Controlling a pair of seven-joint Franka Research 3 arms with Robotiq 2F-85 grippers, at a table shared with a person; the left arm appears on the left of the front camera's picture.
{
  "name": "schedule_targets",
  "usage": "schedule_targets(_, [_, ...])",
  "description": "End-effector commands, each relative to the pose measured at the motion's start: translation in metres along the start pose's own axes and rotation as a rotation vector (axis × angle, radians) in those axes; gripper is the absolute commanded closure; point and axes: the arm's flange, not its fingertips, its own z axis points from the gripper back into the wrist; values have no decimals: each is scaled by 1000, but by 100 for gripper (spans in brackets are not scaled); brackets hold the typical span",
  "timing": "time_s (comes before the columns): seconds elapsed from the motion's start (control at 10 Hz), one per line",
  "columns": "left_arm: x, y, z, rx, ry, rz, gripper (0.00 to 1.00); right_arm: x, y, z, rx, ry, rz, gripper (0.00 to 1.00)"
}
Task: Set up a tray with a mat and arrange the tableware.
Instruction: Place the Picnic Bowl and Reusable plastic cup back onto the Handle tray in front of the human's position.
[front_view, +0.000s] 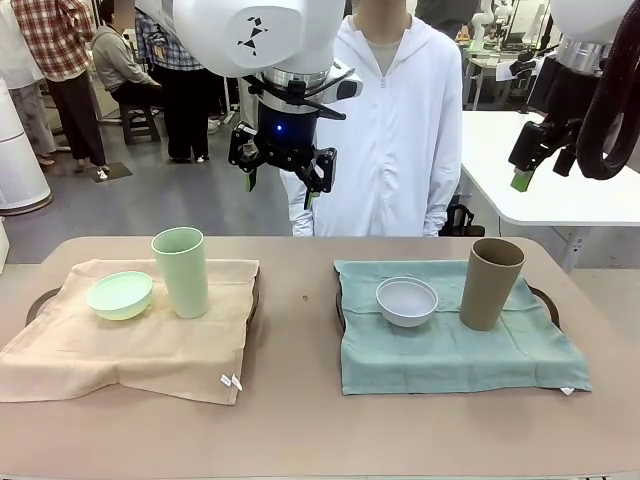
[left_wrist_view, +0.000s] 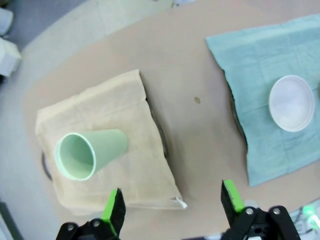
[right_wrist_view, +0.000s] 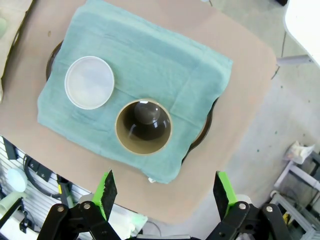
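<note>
The left gripper (front_view: 281, 170) hangs high above the table's far edge, in front of the person (front_view: 400, 120), with its jaws spread wide and nothing between them. In its wrist view the green pads (left_wrist_view: 114, 212) stand far apart over the tan mat's near corner. The right gripper (front_view: 530, 160) hangs just as high off to the right, above the table's right part, also wide open and empty; its wrist view looks straight down on the brown cup.

The green cup (front_view: 181, 271) stands upright on the tan mat (front_view: 120, 345), with the green bowl (front_view: 120, 295) just beside it on the left. The mat covers a dark tray (front_view: 40, 300), whose rim peeks out at the left and right edges. The brown cup (front_view: 490, 283) stands upright on the teal mat (front_view: 450, 350), near its far right part, with the white bowl (front_view: 407, 301) close on its left but apart. That mat lies over a second dark tray (front_view: 545, 300), its rim showing on both sides.

Between the two mats a bare strip of table (front_view: 295, 340) runs from the far edge to the near edge. More bare table lies in front of both mats. The teal mat's near corner in the right wrist view reaches close to the table's edge.
</note>
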Motion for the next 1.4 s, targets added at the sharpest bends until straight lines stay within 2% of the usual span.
schedule_targets(0.0, [2,78,3,-101,72,41,0,-8,-2,-4,8,20,-27,0])
schedule_targets(0.2, [-15,169,6,-127,153,41,0,-26,-14,-5,43,23,-77,0])
schedule_targets(0.3, [-25,211,7,-179,197,25,0,-36,-24,-4,35,33,-121,0])
schedule_targets(0.4, [-37,242,5,-212,254,10,0,-46,-33,-3,52,45,-159,0])
schedule_targets(0.5, [-50,268,-2,-231,285,-7,0,-60,-51,1,120,48,-193,0])
schedule_targets(0.7, [-82,313,-12,-314,270,37,0,-100,-105,18,198,0,-356,0])
schedule_targets(0.8, [-101,331,-15,-357,246,87,0,-116,-122,22,210,-11,-404,0])
schedule_targets(0.9, [-111,336,-20,-279,237,140,0,-122,-125,24,210,-16,-406,0])
schedule_targets(1.0, [-81,325,-12,-293,289,54,0,-113,-117,23,116,30,-353,0])
schedule_targets(1.1, [-81,325,-12,-293,289,54,0,-128,-131,21,189,2,-400,0])
schedule_targets(1.3, [-81,325,-12,-293,289,54,0,-128,-131,21,189,2,-400,0])
